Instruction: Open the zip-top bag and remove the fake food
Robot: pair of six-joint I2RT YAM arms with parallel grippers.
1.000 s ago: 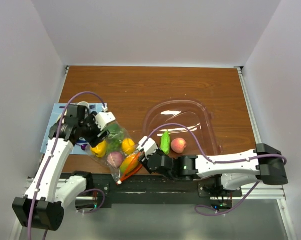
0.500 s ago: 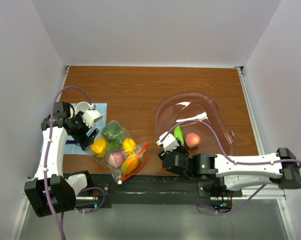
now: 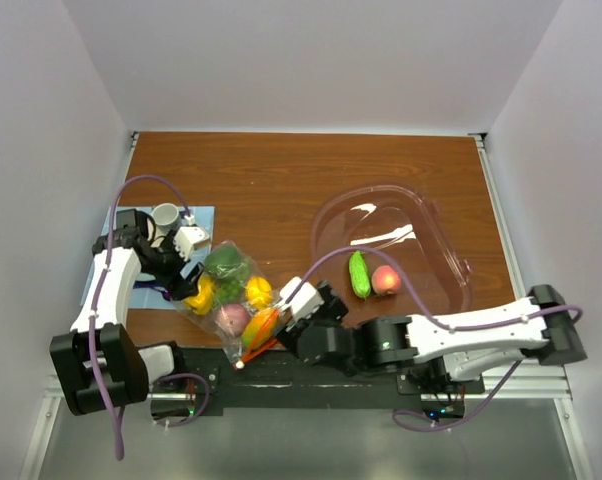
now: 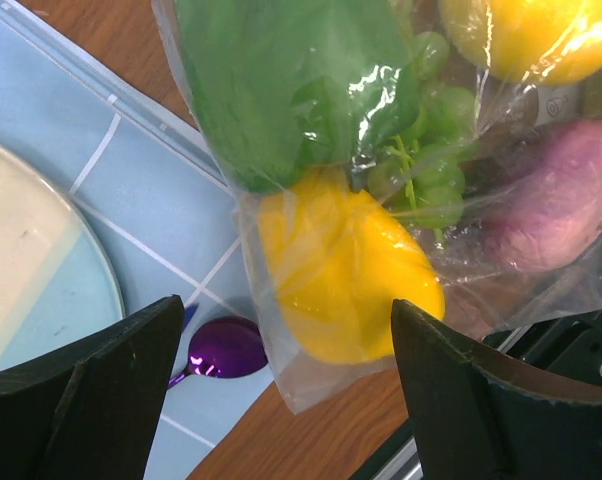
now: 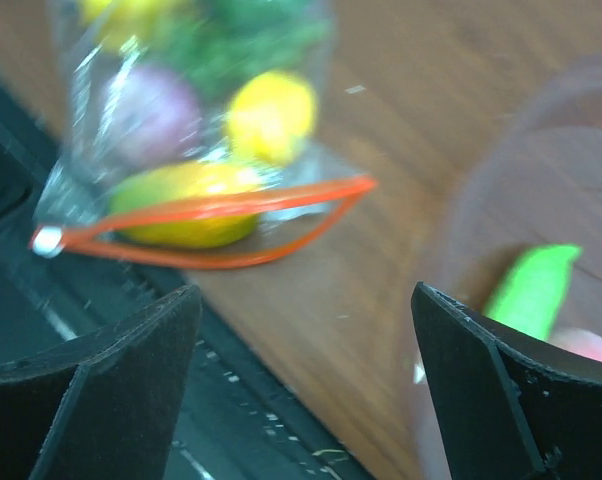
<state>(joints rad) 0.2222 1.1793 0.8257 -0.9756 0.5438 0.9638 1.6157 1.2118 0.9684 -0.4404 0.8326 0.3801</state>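
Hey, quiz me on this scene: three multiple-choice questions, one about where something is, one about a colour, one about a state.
1. Where is the peach? A in the clear tub; B on a shelf; C in a drawer.
2. What colour is the zip strip of the bag? A blue; B orange; C white.
3. How is the bag's mouth? A sealed flat; B knotted; C parted open.
Answers: A, it lies inside the tub beside the green piece; B, the right wrist view shows an orange strip; C, the strip's two sides bow apart.
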